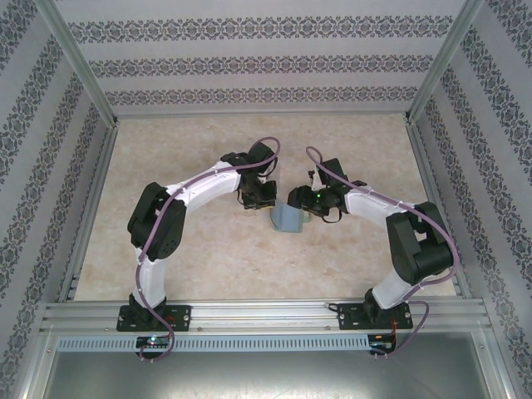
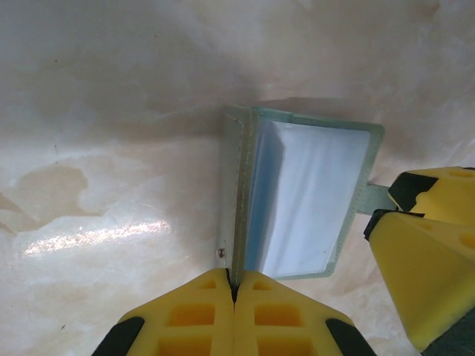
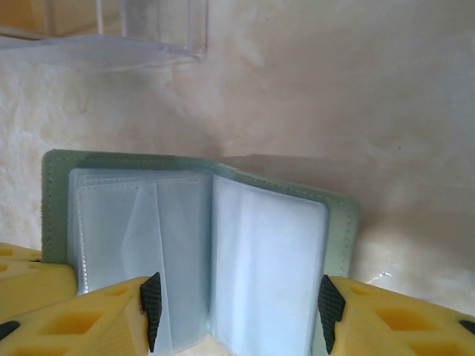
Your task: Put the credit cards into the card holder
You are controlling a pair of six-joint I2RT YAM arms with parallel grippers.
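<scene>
With left gripper [image 2: 234, 282] pinching the open card holder [image 2: 308, 196] and right gripper [image 3: 239, 311] spread astride it, no card appears inserted yet.

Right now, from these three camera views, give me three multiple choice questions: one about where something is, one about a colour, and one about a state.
1. Where is the card holder?
A. Against the far wall.
B. In the middle of the table.
C. On the near rail.

2. What colour is its cover?
A. Sage green.
B. Red.
C. Black.

3. How is the left end effector?
A. Wide open above bare table.
B. Gripping an orange card.
C. Shut on the card holder's edge.

Answers:
1 B, since the top view shows it mid-table.
2 A, since a green border frames the clear sleeves in the right wrist view.
3 C, since its yellow fingers meet on the cover's edge in the left wrist view.
</scene>
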